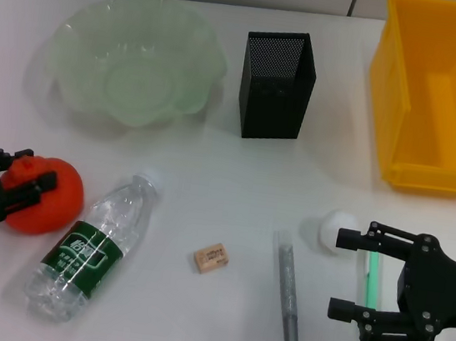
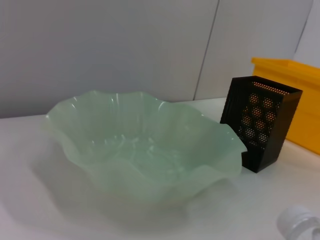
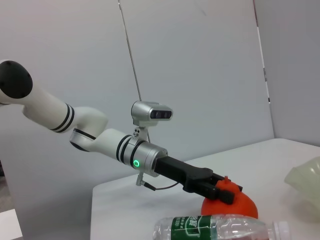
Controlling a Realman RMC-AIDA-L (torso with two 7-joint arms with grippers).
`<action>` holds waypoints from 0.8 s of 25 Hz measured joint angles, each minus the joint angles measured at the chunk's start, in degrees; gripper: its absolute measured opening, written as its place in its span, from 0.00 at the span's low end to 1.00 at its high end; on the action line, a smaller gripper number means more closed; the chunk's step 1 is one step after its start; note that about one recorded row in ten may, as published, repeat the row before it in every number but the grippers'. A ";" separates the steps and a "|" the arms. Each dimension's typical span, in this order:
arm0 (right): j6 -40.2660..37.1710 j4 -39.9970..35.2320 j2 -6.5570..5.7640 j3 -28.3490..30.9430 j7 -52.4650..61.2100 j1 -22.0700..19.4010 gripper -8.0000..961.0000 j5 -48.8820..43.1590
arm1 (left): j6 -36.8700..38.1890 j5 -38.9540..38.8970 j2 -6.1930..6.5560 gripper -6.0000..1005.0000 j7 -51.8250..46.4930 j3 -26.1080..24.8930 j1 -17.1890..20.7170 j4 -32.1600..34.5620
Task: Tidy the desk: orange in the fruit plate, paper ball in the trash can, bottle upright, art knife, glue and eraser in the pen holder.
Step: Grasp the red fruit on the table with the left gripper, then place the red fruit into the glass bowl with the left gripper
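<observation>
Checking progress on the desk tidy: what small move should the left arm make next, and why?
Probably grip the orange and carry it toward the fruit plate: the left gripper is still open around it while it sits on the desk, and the plate holds no fruit.

Left arm [image 3: 95,135]: white tube, black rings, silver wrist, green light; black pincer [image 3: 212,186]. Right pincer [image 1: 361,276] black, screwed.

**Fruit plate fills the left wrist view**

The fruit plate [image 2: 145,155] sits empty on the white bench [image 2: 20,145]. At its 3 o'clock stands the pen holder [image 2: 261,122], just beside it. Beyond shows the trash can [image 2: 300,100]. A bottle cap [image 2: 299,222] peeks in at 5 o'clock.
</observation>
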 joint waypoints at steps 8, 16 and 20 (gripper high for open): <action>0.16 0.00 0.00 0.01 0.03 -0.28 0.87 0.00 | 4.86 -1.58 -0.36 0.39 -2.49 -0.81 -0.02 4.45; -0.36 0.00 -0.01 1.18 0.60 -0.21 0.87 0.85 | 7.00 -9.35 -0.73 0.25 -3.84 -0.65 -6.63 7.38; -1.15 0.00 -0.22 2.08 1.50 -0.42 0.87 1.50 | -0.87 -9.14 -0.69 0.22 -3.20 -0.41 -14.21 3.29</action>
